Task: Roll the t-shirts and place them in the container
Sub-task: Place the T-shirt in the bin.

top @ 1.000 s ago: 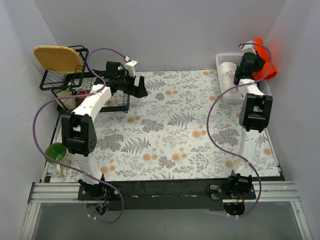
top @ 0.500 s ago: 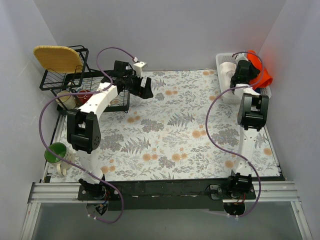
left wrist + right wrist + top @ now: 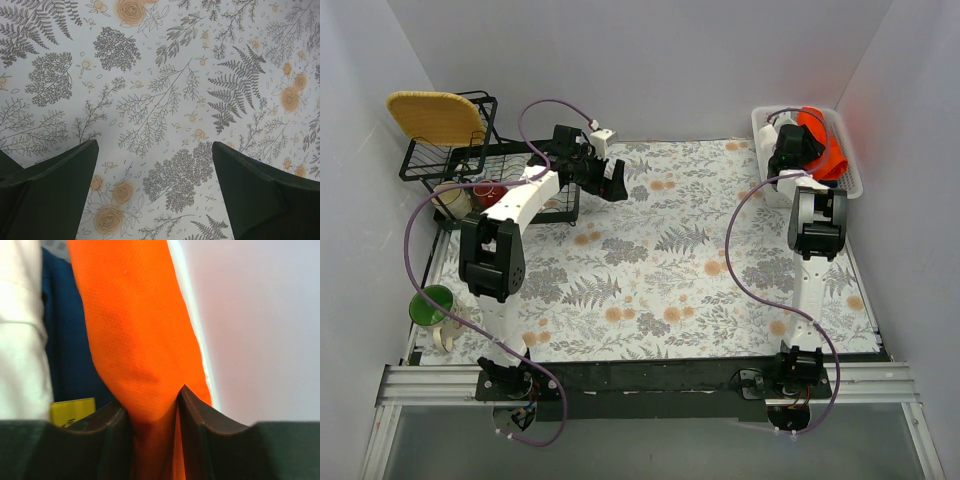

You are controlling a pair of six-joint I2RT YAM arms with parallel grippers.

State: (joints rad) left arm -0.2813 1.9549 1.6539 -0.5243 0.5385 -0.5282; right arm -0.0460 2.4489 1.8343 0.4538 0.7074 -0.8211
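The orange-red t-shirt (image 3: 823,146) hangs bunched over the white basket (image 3: 851,172) at the far right. My right gripper (image 3: 802,143) is opening on the t-shirt (image 3: 135,335); its fingers (image 3: 115,420) are around a fold of the fabric above the basket. My left gripper (image 3: 613,180) is open and empty, held over the floral tablecloth (image 3: 660,250) at the far left-centre. In the left wrist view its dark fingers (image 3: 60,175) stand wide apart above the cloth (image 3: 160,100).
A white fabric bundle (image 3: 20,330) and a dark blue bundle (image 3: 65,340) lie in the basket beside the t-shirt. A black wire rack (image 3: 470,165) with a yellow mat (image 3: 435,115) stands far left. A green cup (image 3: 432,305) sits at the left edge.
My right gripper has moved left and down with the orange t-shirt, now lower over the basket. My left arm has shifted slightly to the right.
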